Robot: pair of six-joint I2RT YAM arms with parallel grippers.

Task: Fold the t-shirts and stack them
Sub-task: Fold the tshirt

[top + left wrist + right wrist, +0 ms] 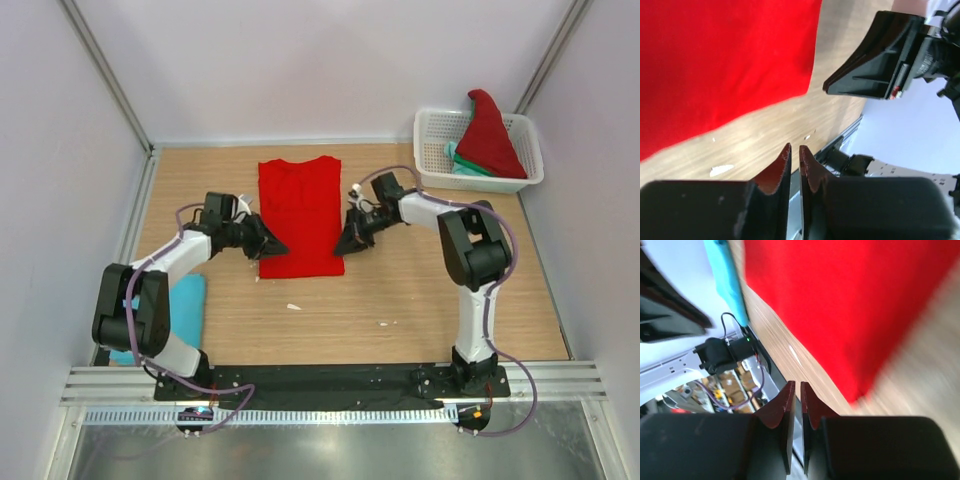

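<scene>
Left gripper (795, 150): we note jaws parted by a thin slit, nothing between, tip above the lower left part of the red t-shirt (300, 215). Right gripper (798, 386): same slit, empty, at the lower right edge. That shirt lies flat on the wooden table (430, 290). A light blue t-shirt (185, 300) lies by the left arm. A second red t-shirt (490, 135) and a teal-green t-shirt (465, 166) sit in the white basket (430, 120).
</scene>
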